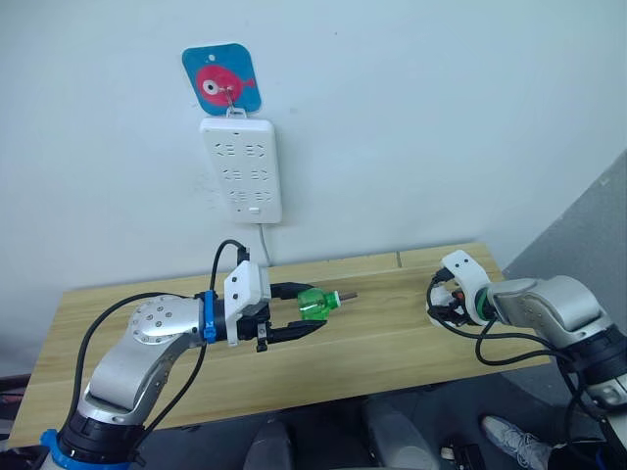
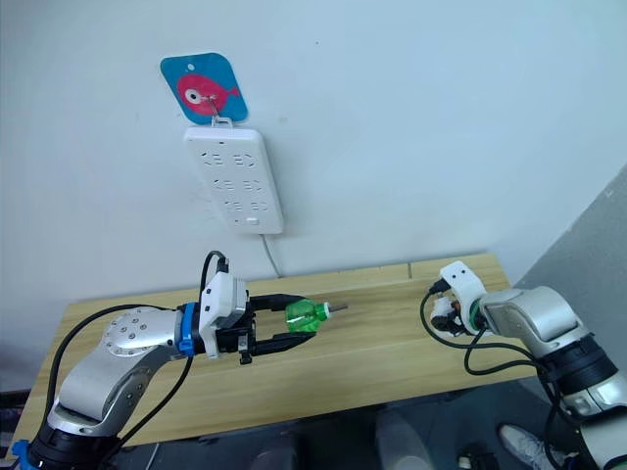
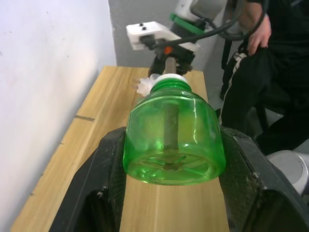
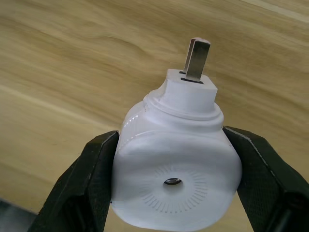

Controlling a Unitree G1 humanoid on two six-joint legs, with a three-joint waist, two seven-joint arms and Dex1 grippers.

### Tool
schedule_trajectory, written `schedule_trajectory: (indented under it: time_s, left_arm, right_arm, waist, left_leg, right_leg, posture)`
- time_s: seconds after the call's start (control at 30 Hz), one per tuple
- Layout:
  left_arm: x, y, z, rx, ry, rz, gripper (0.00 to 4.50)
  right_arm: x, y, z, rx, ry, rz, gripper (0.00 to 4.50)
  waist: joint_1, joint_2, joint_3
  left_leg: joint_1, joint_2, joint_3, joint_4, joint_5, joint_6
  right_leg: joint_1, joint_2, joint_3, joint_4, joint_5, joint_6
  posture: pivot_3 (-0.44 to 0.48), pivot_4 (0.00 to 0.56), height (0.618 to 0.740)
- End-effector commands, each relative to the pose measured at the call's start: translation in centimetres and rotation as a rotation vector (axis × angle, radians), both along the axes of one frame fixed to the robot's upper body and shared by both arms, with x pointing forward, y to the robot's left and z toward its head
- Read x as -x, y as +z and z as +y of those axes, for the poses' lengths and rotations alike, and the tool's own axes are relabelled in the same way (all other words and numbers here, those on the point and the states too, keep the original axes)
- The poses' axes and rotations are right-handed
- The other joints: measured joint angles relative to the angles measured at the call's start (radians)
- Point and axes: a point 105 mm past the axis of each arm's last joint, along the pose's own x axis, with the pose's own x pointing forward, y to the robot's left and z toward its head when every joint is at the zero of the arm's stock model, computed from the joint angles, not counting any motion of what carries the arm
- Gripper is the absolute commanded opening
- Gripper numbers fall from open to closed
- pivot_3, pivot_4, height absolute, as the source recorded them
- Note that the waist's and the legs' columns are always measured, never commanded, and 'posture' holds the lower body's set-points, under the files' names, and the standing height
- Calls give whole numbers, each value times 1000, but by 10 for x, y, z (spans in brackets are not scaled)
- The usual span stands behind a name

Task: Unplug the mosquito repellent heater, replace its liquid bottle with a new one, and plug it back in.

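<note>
My left gripper (image 1: 318,311) is shut on a green liquid bottle (image 1: 313,304), held on its side above the wooden table (image 1: 392,343), its wick pointing toward my right arm. In the left wrist view the bottle (image 3: 174,135) sits squeezed between both black fingers (image 3: 108,159). The mosquito repellent heater (image 4: 176,169), a white rounded unit with metal prongs (image 4: 197,60) sticking out, is unplugged and clamped in my right gripper (image 4: 176,145). That gripper (image 1: 441,304) hovers low over the table's right end, a short gap from the bottle's tip.
A long white power strip (image 1: 241,168) hangs on the wall above the table from a blue fish hook (image 1: 221,83), its cord dropping behind the table. A person in dark clothes (image 3: 270,72) sits past the table's right end.
</note>
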Motion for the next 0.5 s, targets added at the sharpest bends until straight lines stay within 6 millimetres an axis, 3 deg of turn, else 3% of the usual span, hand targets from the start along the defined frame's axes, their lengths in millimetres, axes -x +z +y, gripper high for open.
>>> schedule_trajectory:
  time_s: [0.03,0.5]
  left_arm:
    - [4,7,-8,16,-7,-55,2273]
    - [6,3,-15,22,1,-64,2273]
  right_arm:
    - [-7,-1,-4,44,23,16,3070]
    - [-15,-10,-10,62,4,78,3070]
  waist:
    - [4,1,6]
    - [28,0,29]
  left_leg:
    - [0,0,0,0,0,0]
    - [-1,0,-1,0,0,0]
  right_leg:
    - [0,0,0,0,0,0]
    - [0,-1,-1,0,2,-4]
  posture:
    - [-79,219,736]
    - [-65,229,736]
